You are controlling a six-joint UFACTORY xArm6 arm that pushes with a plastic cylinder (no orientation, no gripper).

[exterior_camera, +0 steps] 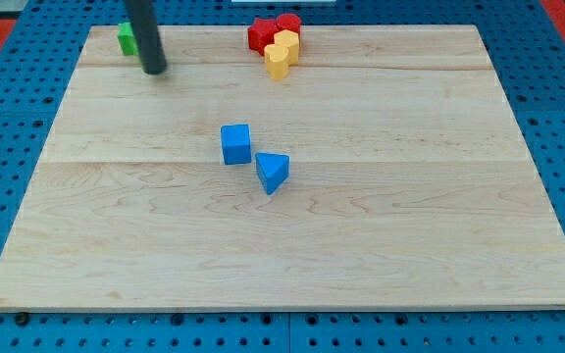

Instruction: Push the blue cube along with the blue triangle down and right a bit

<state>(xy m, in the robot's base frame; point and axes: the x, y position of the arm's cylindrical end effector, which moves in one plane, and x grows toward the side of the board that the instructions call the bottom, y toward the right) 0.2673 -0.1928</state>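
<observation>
Right, you have blue cube (235,143) mid wooden board (410,235), blue triangle (273,173) just beside, lower right. My tip (154,69) well apart, upper left, beside green block (126,38); no jaws to judge. Red blocks (268,30), yellow blocks (282,54) clustered at top.

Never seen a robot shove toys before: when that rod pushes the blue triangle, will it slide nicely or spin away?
The blue triangle lies flat on smooth wood, so it probably slides easily. Its slanted sides may make it pivot if pushed off-centre. Pushed via the blue cube beside it, it might slip sideways. My tip is far off, at the view's upper left.
</observation>
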